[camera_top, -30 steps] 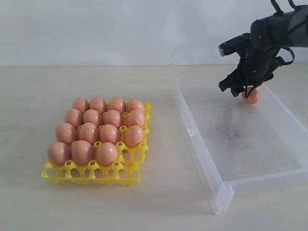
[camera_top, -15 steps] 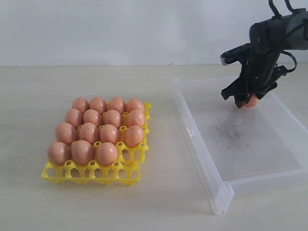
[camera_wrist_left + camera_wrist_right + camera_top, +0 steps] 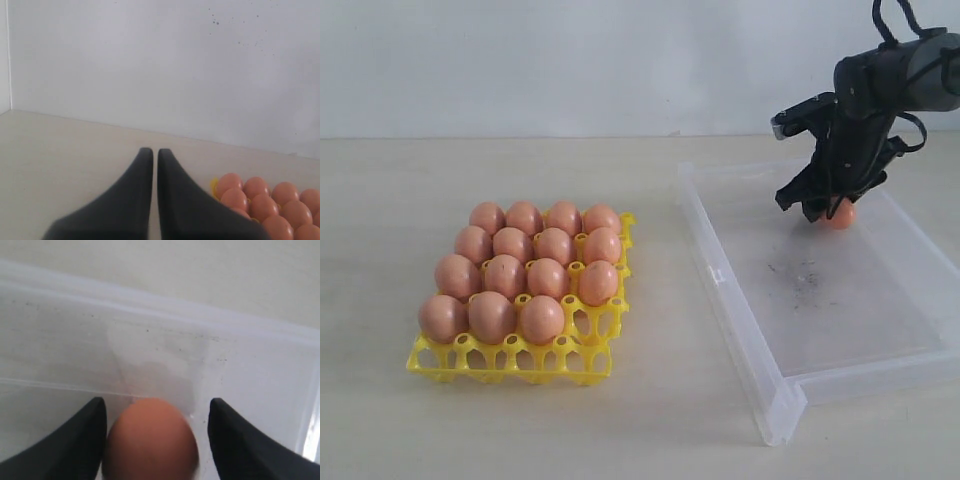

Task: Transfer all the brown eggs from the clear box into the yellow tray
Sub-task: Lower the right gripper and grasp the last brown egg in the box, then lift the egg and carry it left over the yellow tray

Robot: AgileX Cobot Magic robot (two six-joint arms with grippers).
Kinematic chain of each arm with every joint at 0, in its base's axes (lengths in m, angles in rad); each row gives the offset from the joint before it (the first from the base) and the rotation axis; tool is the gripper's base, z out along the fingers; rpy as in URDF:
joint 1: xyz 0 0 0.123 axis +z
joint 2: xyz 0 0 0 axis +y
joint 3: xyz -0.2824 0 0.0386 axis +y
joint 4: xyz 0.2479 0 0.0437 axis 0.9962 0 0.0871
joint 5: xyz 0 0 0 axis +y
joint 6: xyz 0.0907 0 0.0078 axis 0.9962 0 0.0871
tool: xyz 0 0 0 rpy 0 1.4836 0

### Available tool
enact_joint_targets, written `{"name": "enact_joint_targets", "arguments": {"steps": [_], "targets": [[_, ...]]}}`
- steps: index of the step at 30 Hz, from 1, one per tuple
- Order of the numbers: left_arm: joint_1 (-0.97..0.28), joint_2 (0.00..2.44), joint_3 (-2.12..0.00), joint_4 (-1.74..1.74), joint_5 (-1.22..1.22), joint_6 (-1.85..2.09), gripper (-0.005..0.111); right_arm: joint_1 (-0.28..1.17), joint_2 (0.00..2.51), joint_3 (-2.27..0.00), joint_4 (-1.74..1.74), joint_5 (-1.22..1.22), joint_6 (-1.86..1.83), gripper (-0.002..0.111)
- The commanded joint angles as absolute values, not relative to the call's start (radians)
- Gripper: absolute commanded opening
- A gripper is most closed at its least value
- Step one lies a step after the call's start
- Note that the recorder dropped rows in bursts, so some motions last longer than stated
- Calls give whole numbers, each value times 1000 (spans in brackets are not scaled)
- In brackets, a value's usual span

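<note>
Brown egg [image 3: 150,440], the last one, sits far right in the box [image 3: 740,315]. My claw [image 3: 157,407] is open around it, holding nothing. Next I should squeeze softly and lift.

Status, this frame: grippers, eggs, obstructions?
Left gripper shut. Right gripper open around last orange-brown egg in clear plastic box. Fifteen eggs in yellow lattice tray. Nothing blocking.

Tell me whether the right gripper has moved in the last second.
Yes. The right gripper has come down, judged against the clear box far rim, and flanks the brown egg.
</note>
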State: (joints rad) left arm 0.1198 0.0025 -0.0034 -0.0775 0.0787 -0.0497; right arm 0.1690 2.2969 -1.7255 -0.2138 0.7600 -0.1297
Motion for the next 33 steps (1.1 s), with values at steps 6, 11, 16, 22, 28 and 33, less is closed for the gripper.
{"name": "enact_joint_targets", "arguments": {"steps": [6, 11, 16, 22, 28, 33], "targets": [[118, 0, 0, -86, 76, -59, 4, 161, 2324, -1726, -211, 787, -169, -1], [118, 0, 0, -86, 76, -59, 4, 161, 2324, -1726, -211, 790, -139, 0], [118, 0, 0, -86, 78, -59, 4, 161, 2287, -1726, -210, 779, -89, 0], [118, 0, 0, -86, 78, -59, 4, 161, 2196, -1663, -70, 688, -115, 0], [118, 0, 0, -86, 76, -59, 4, 161, 2070, -1451, 107, 414, -198, 0], [118, 0, 0, -86, 76, -59, 4, 161, 1978, -1231, 148, 137, -198, 0]]}}
